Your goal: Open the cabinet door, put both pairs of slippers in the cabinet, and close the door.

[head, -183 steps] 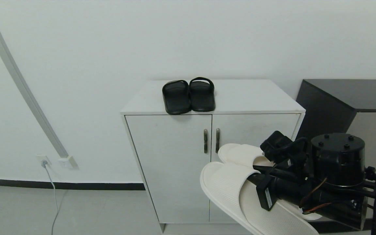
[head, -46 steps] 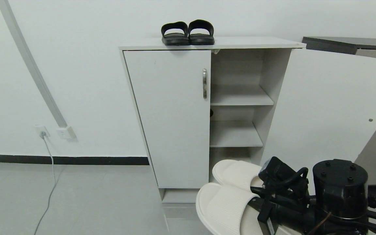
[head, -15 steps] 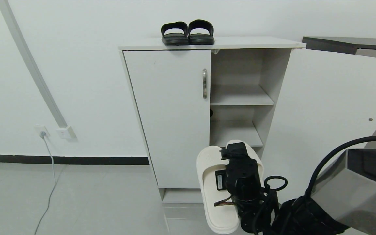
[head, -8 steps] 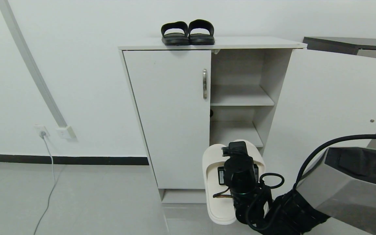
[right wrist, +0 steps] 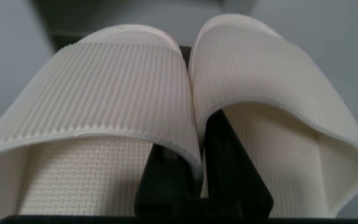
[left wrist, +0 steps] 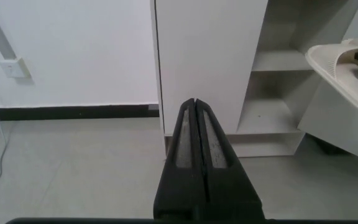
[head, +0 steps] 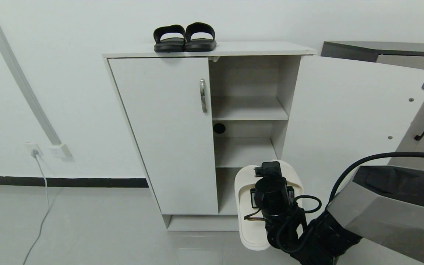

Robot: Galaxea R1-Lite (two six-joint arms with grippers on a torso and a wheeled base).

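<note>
**Head view.**
- Cabinet [head: 162,136]: white and upright against the wall. Its left door was shut, with a metal handle [head: 203,95].
- Right door [head: 344,121]: swung wide open to the robot's right.
- Open half of the cabinet: showed an upper shelf [head: 249,109], a lower shelf [head: 244,151] and a bottom compartment. All were bare, with a dark round hole [head: 219,128] in the back panel.
- Black slippers [head: 184,37]: one pair, side by side on the cabinet top above the shut door, heels at the front edge.
- White slippers [head: 244,206]: one pair, held off the floor by the right arm [head: 275,200]. They were in front of the open half at bottom-compartment level, toes toward the cabinet. I could not tell whether the toes had crossed the front edge.
- Also seen: a wall socket [head: 34,150] with a cable running to the floor, and a grey cupboard [head: 410,64] behind the open door.

**Left wrist view.**
- Left gripper [left wrist: 195,104]: fingers pressed flat together with nothing between them. It was low over the floor, in front of the shut door and well apart from the white slippers seen farther off.

**Right wrist view.**
- Right gripper [right wrist: 199,167]: black fingers [right wrist: 165,180] ran under the straps. The jaws were clamped on the two adjoining inner edges of the white slippers, holding both at once.
- White slippers: ribbed straps up, the two touching each other along their inner sides, with the dark cabinet opening ahead of the toes.
</note>
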